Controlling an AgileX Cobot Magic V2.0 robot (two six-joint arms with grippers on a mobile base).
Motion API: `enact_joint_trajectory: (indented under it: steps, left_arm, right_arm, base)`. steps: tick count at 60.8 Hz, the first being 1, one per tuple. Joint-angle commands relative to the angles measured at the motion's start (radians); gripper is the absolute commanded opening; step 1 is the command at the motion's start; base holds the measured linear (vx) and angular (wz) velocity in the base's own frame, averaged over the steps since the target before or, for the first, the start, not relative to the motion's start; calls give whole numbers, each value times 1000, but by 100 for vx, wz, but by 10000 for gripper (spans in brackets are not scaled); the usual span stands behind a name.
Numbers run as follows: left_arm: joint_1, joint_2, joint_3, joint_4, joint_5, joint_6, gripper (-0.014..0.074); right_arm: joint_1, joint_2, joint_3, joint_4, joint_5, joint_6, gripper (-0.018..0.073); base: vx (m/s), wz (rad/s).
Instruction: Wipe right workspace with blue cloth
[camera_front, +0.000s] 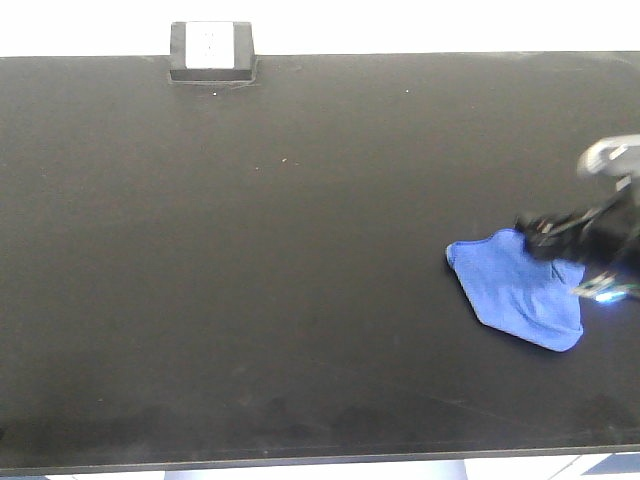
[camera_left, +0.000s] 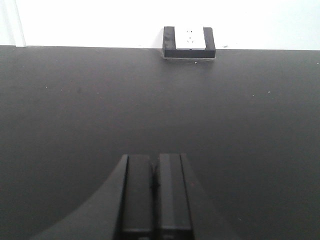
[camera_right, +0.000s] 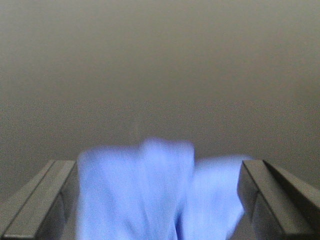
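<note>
The blue cloth (camera_front: 520, 290) lies wrinkled on the right side of the matte black countertop, the right workspace (camera_front: 300, 250). My right gripper (camera_front: 542, 240) comes in from the right edge and is low over the cloth's upper right corner. In the right wrist view its two fingers stand wide apart, open, with the blurred blue cloth (camera_right: 155, 195) filling the gap of the gripper (camera_right: 156, 167). My left gripper (camera_left: 155, 161) is shut with nothing between its fingers, above bare countertop (camera_left: 75, 110); it does not show in the front view.
A small black box fitting with a white face (camera_front: 211, 52) sits at the counter's back edge against the white wall, also seen as the box fitting (camera_left: 189, 41) ahead of the left gripper. The counter's front edge (camera_front: 300, 462) runs along the bottom.
</note>
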Motion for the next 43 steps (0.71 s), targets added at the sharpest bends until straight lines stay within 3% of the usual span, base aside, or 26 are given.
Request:
enact_joint_trajectory:
  steps: [1,12,27,43]
  left_arm:
    - [-4,-15,30,1,-86,-8,-6]
    - [-4,-15,30,1,-86,-8,-6]
    - [-4,-15,30,1,-86,-8,-6]
    - [-4,-15,30,1,-86,-8,-6]
  right_arm:
    - [-4,-146,-60,-7,13,-16,631]
    - [-4,-399,-70,-7,111,-38,449]
    - [-4,-521,-70,-4,215,-37,-3]
    - [-4,-516,-70,4,204,-26,-8]
  base:
    - [0,0]
    - [0,0]
    - [0,0]
    - [0,0]
